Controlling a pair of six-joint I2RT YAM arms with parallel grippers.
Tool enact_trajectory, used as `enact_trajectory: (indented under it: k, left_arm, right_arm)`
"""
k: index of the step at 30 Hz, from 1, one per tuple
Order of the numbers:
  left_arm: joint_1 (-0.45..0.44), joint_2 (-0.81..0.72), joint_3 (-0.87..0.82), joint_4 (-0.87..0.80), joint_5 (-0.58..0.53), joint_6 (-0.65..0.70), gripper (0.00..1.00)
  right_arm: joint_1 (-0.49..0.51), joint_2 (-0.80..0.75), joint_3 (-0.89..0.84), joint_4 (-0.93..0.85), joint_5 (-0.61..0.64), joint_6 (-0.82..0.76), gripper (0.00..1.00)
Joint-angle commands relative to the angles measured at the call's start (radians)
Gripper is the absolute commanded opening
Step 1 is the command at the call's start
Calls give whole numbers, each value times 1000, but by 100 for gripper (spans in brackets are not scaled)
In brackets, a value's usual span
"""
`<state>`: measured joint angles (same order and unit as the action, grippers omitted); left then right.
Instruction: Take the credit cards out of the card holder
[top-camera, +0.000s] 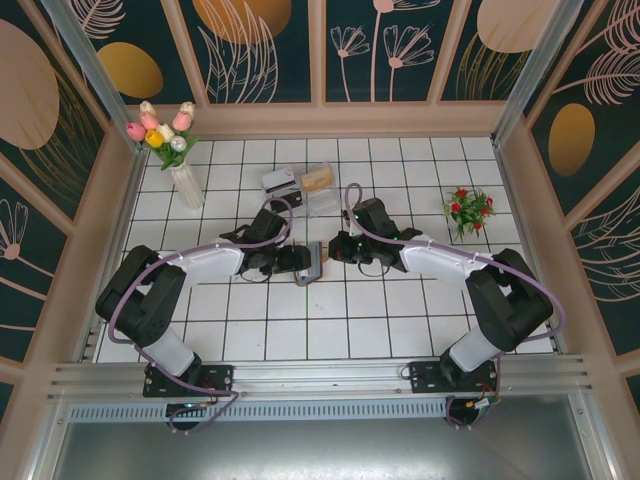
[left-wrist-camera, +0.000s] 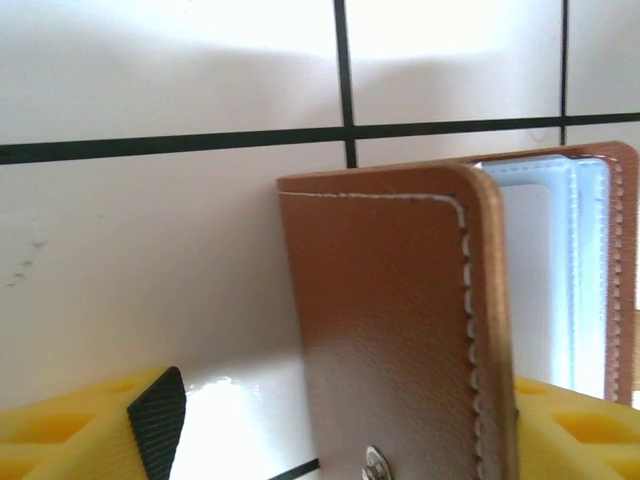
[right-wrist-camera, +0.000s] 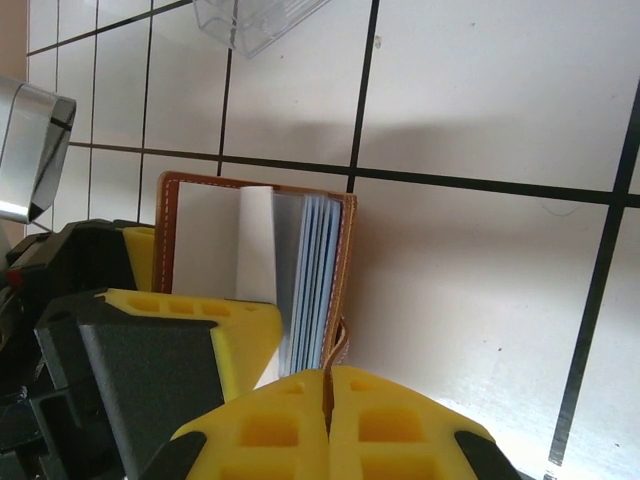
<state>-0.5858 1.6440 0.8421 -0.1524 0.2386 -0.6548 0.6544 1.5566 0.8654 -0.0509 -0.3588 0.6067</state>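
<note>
Right jaws pinch the stitched brown leather card holder; left jaws gape around it.

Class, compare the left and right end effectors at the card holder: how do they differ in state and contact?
The left end effector stands open, fingers either side of the brown cover of the card holder; the right end effector is shut. The right pinches the holder's thin brown strap; one left finger stands clear of the cover. Both have yellow fingers and work on the same opened holder.
</note>
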Motion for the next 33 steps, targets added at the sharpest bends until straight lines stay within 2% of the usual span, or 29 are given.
enact_trajectory:
  k: [1, 5, 12, 27, 33]
  left_arm:
    - [-5, -3, 29, -63, -95, 8, 72]
    - [-5, -9, 42, -99, -172, 2, 68]
    - [-5, -6, 54, -156, -272, 5, 67]
    - [-4, 52, 106, -211, -314, 39, 64]
    - [-5, 63, 102, -217, -314, 41, 60]
  right_arm:
    - [8, -35, 30, -15, 34, -27, 2]
    - [7, -34, 29, -31, 63, -30, 2]
    - [6, -28, 24, -44, 92, -33, 2]
    - [6, -16, 23, -52, 118, -32, 2]
    - [7, -10, 24, -72, 155, -26, 4]
